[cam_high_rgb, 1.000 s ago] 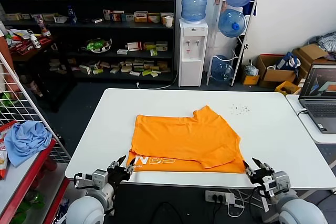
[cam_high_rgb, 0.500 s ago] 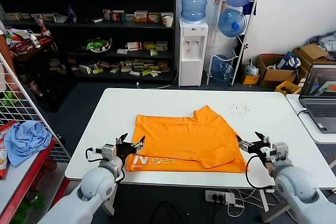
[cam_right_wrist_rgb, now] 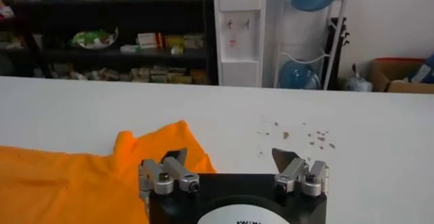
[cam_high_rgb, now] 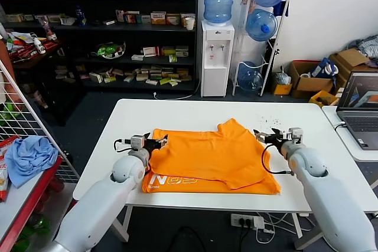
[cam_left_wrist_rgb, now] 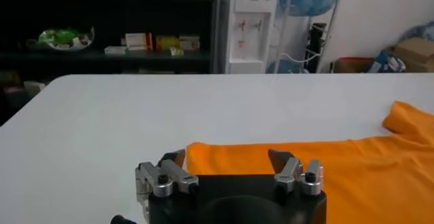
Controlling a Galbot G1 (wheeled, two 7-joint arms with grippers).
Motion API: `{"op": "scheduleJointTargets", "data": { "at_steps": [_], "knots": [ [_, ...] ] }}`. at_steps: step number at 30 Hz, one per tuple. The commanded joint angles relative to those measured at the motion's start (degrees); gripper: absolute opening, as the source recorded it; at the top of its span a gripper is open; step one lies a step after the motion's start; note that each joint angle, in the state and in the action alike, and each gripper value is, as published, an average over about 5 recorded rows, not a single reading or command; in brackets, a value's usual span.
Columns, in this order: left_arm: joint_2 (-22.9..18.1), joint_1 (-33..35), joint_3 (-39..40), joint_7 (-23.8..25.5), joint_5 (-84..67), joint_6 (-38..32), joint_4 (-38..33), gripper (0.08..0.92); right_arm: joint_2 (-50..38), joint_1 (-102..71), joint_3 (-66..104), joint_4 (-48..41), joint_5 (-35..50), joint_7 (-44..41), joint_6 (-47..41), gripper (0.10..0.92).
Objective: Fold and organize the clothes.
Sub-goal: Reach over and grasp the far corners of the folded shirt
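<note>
From the head camera, the orange T-shirt [cam_high_rgb: 209,159] is lying partly folded on the white table [cam_high_rgb: 307,146], with its white lettering showing along the near edge and one sleeve sticking up toward the far side. The left gripper [cam_high_rgb: 158,143] is hovering at the shirt's far left corner with its fingers spread apart and gripping nothing, while the right gripper [cam_high_rgb: 264,136] is hovering just beside the shirt's right edge, near the raised sleeve, fingers likewise spread and empty. A light blue cloth [cam_high_rgb: 29,156] is resting on a red rack to the robot's left, a laptop [cam_high_rgb: 360,110] is sitting on a side table to the right, and a water dispenser [cam_high_rgb: 217,57] is standing behind the table. In the left wrist camera, the left gripper [cam_left_wrist_rgb: 226,157] is showing its two fingers parted above the T-shirt [cam_left_wrist_rgb: 339,178], whose corner is lying between them. In the right wrist camera, the right gripper [cam_right_wrist_rgb: 229,157] is holding its fingers wide over the bare table [cam_right_wrist_rgb: 352,137], with the T-shirt [cam_right_wrist_rgb: 74,178] and its sleeve lying by one finger.
</note>
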Motion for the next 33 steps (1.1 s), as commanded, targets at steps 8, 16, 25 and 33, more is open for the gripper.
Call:
{"op": "scheduleJointTargets", "data": {
  "at_steps": [8,16,25,33],
  "knots": [
    [-7.4,-10.4,1.0,3.0,4.8,-2.0,22.6,0.823,9.5,10.9,-3.3,-21.7,-7.6,-6.1,2.7,0.821],
    [-7.0,-9.3,0.8,2.6,4.3,-1.6,21.7,0.698,10.3,10.3,-3.1,-21.7,-9.0,-6.6,3.0,0.645],
    [-5.2,-7.4,0.7,3.2,3.1,-1.9,17.6,0.438,10.0,10.2,-2.3,-21.1,-9.2,-6.6,3.9,0.402],
    [-1.2,-3.5,0.4,3.0,2.7,-3.3,9.4,0.204,8.8,7.8,-2.7,-15.0,-6.8,-5.9,7.2,0.159]
  ]
}}
